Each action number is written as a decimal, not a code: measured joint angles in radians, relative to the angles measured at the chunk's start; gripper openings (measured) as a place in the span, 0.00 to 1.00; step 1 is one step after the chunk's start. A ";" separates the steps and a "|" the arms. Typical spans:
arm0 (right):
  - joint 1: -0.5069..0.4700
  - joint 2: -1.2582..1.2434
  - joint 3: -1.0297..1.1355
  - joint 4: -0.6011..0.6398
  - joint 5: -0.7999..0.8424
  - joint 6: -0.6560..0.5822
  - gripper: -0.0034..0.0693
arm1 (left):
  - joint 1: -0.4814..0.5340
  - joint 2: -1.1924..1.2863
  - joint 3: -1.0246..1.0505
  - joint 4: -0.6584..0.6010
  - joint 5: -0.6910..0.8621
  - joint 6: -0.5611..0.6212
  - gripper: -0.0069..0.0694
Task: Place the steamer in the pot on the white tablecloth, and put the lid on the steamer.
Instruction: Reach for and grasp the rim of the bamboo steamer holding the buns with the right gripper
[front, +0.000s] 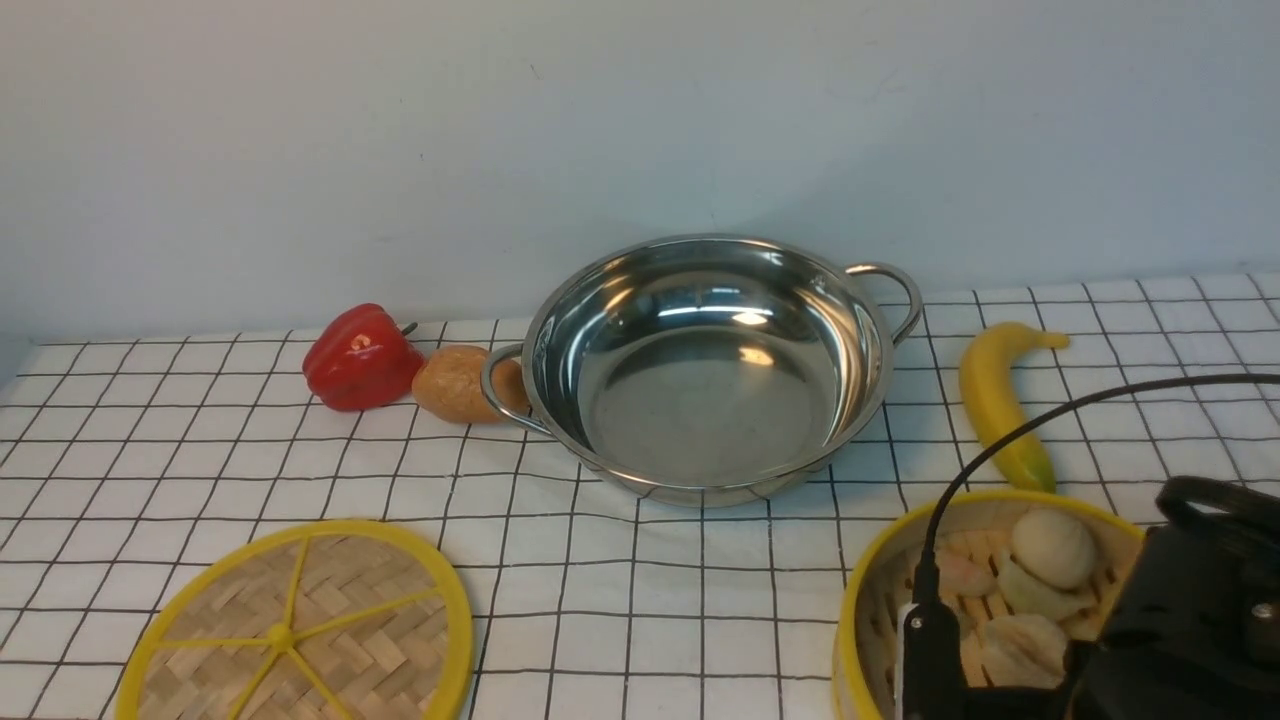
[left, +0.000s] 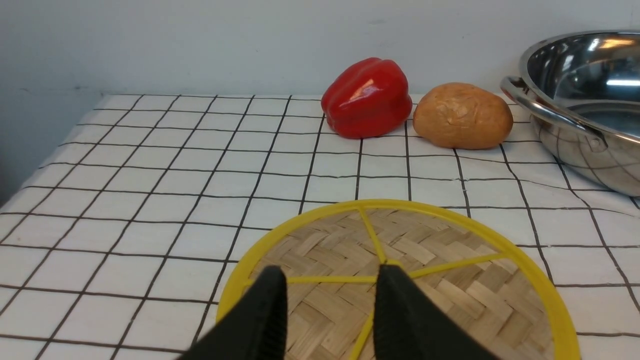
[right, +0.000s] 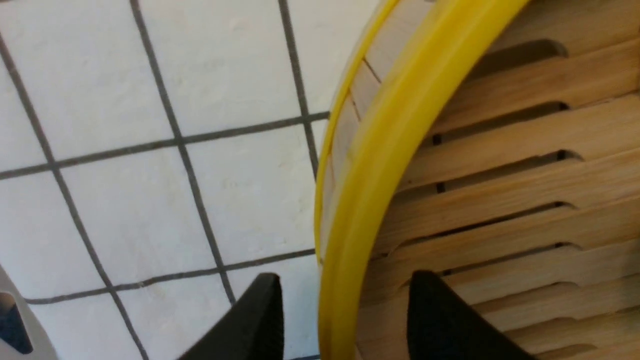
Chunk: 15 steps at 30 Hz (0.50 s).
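Note:
The pot (front: 705, 365) stands empty on the white tablecloth (front: 640, 600) at the back middle. At the front left lies the flat woven lid (front: 300, 630). The steamer (front: 990, 600), with dumplings and buns in it, sits at the front right, partly behind my right arm (front: 1190, 620). In the right wrist view my right gripper (right: 345, 282) is open astride the steamer's yellow rim (right: 380, 165), one finger outside the wall and one over the slats. My left gripper (left: 330, 272) is raised part open in front of the lid (left: 450, 280), holding nothing.
A red pepper (front: 360, 355) and a brown potato-like lump (front: 455, 382) lie just left of the pot's left handle. A banana (front: 1000, 400) lies right of the pot, behind the steamer. A black cable (front: 1010, 435) arcs over the steamer. A wall closes the back.

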 joint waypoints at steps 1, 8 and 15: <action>0.000 0.000 0.000 -0.001 0.000 0.001 0.40 | 0.000 0.000 0.000 0.000 0.000 0.000 0.41; 0.000 0.000 0.000 0.003 0.002 0.001 0.15 | 0.000 0.000 0.000 0.000 0.000 0.000 0.41; 0.000 0.000 -0.002 -0.027 0.022 0.018 0.15 | 0.000 0.000 0.000 0.000 0.000 0.000 0.41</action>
